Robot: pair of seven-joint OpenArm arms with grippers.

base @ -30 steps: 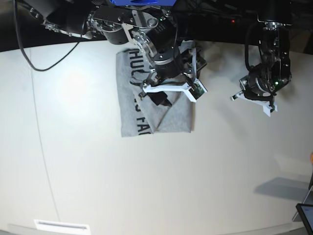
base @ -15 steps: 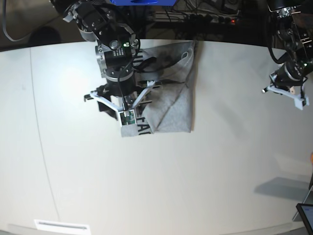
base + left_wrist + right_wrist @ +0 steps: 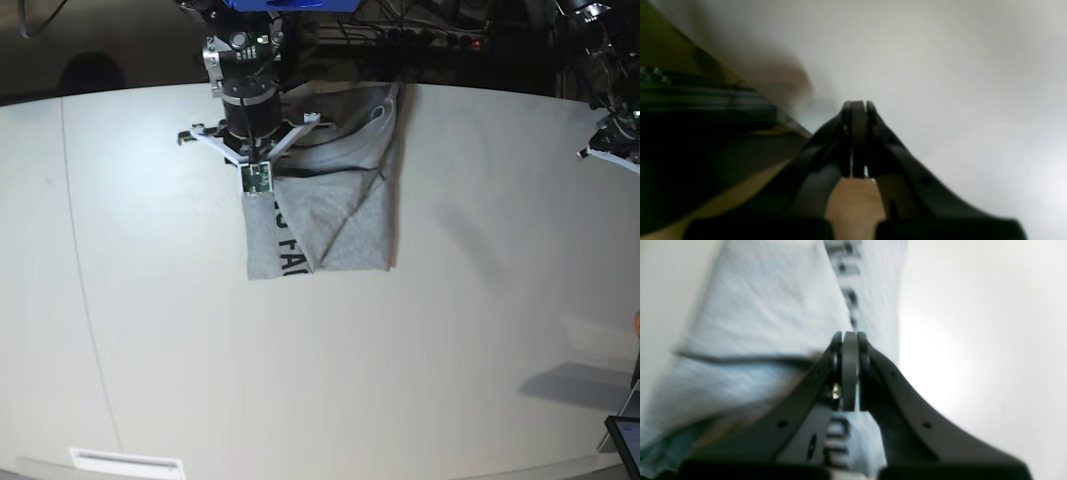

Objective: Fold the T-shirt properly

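Our T-shirt (image 3: 330, 200) lies part-folded into a long strip at twelve o'clock on the counter (image 3: 320, 380). Our right tool (image 3: 850, 373) hangs over its lettered edge, pinched together on nothing; our left tool (image 3: 857, 140), likewise together, waits at two o'clock.

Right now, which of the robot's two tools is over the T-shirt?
The right tool, the one at the left of the base view. Grey cloth with black letters of the T-shirt lies beneath it; the left tool has only bare table below.
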